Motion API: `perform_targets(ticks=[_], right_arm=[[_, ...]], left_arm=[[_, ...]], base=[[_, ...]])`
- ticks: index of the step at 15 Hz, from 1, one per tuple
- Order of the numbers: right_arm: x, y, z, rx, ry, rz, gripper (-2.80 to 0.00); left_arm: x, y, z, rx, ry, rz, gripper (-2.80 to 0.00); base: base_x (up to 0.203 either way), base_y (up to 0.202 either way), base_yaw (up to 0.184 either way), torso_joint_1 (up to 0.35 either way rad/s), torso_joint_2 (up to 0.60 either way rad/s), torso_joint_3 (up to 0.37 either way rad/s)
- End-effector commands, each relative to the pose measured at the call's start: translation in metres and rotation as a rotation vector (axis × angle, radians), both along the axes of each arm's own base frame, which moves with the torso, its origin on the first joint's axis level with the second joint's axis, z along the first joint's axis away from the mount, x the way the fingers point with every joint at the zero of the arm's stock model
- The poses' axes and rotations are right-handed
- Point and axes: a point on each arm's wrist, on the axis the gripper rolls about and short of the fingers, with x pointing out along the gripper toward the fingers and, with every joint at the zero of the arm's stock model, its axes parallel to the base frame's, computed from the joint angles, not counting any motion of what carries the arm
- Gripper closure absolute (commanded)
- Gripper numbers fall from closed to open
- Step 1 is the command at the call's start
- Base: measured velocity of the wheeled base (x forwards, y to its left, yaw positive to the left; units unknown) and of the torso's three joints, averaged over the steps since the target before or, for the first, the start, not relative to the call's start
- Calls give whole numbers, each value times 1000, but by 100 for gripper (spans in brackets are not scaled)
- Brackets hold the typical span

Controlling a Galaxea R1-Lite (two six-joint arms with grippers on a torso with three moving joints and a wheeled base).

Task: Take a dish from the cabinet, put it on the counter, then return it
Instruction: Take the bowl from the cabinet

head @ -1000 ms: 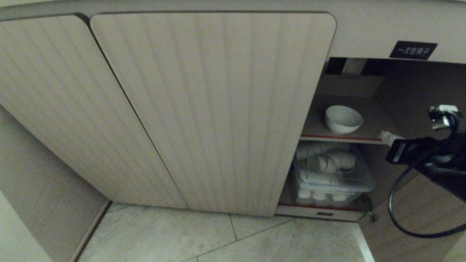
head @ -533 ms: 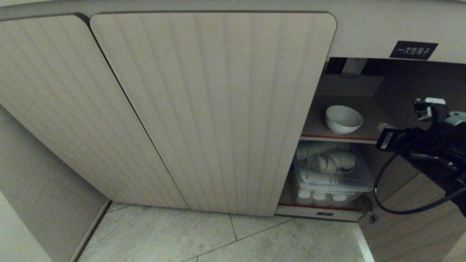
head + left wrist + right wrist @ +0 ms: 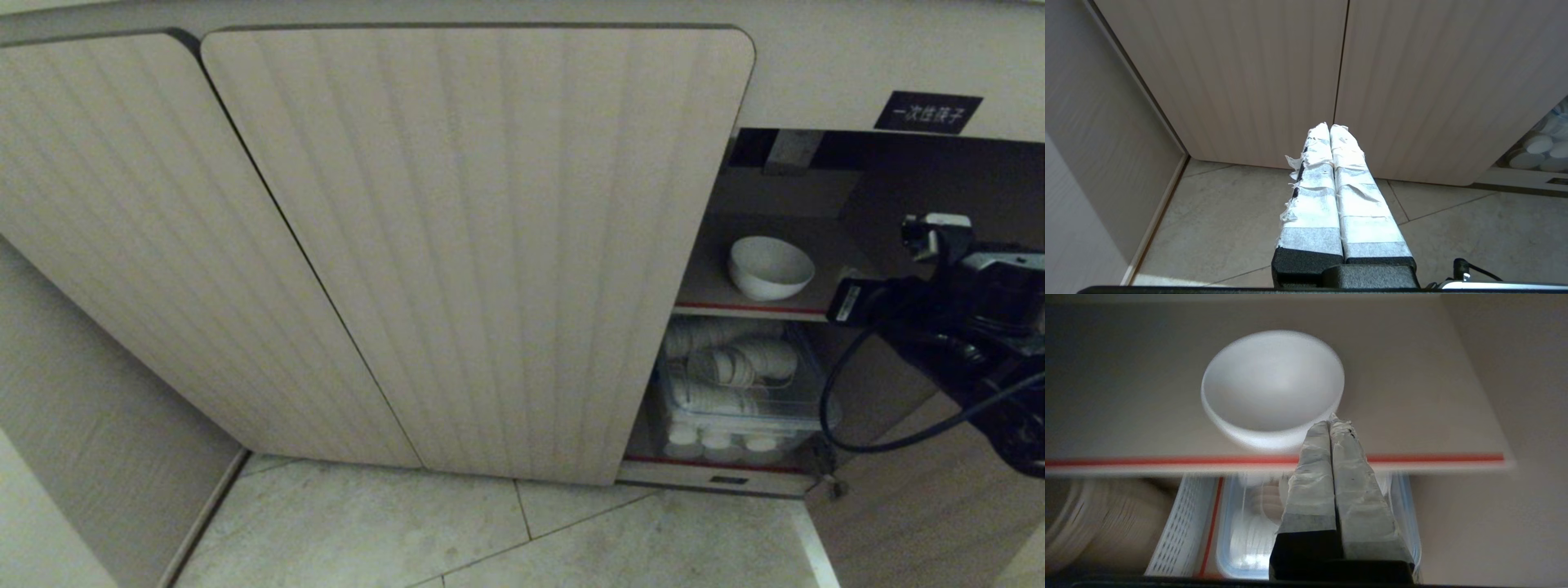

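Note:
The dish (image 3: 770,267), a small white bowl, stands upright on the red-edged shelf (image 3: 718,309) inside the open right bay of the cabinet (image 3: 490,245). My right gripper (image 3: 1331,418) is shut and empty. It hangs just outside the shelf's front edge, to the right of the dish (image 3: 1271,388), with its taped tips level with the near rim and apart from it. The right arm (image 3: 963,302) enters from the right side of the head view. My left gripper (image 3: 1329,127) is shut, parked low over the floor and facing the closed doors. The counter is out of view.
Below the shelf a clear plastic box (image 3: 739,392) holds stacked ribbed cups, with a white perforated basket (image 3: 1180,526) beside it. The opened door panel (image 3: 922,506) stands at lower right. A black label (image 3: 927,112) sits above the opening. Tiled floor (image 3: 490,531) lies in front.
My right arm has moved left and a little upward, closer to the shelf and the dish. The dish and the left arm have not moved.

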Motion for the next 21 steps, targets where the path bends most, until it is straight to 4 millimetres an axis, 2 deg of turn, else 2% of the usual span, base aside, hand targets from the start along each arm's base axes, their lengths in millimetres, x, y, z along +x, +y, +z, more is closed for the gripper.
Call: perform_targets(ticks=[1, 3, 11, 19, 20, 21], right_arm=[[9, 0, 1, -11, -14, -3, 0], [19, 0, 10, -27, -51, -4, 0], [28, 0, 22, -26, -47, -5, 0], [31, 1, 20, -14, -39, 3, 0], [31, 1, 19, -12, -38, 3, -280], [31, 1, 20, -7, -40, 4, -280]], left_arm=[[0, 0, 0, -1, -2, 1, 0], [0, 0, 0, -1, -1, 1, 0], [0, 0, 0, -1, 0, 1, 0], [0, 0, 0, -1, -1, 1, 0], [0, 0, 0, -1, -1, 1, 0], [0, 0, 0, -1, 0, 1, 0]], base=[[0, 0, 0, 0, 0, 0], [0, 0, 0, 0, 0, 0], [0, 0, 0, 0, 0, 0], [0, 0, 0, 0, 0, 0], [0, 0, 0, 0, 0, 0], [0, 0, 0, 0, 0, 0]])
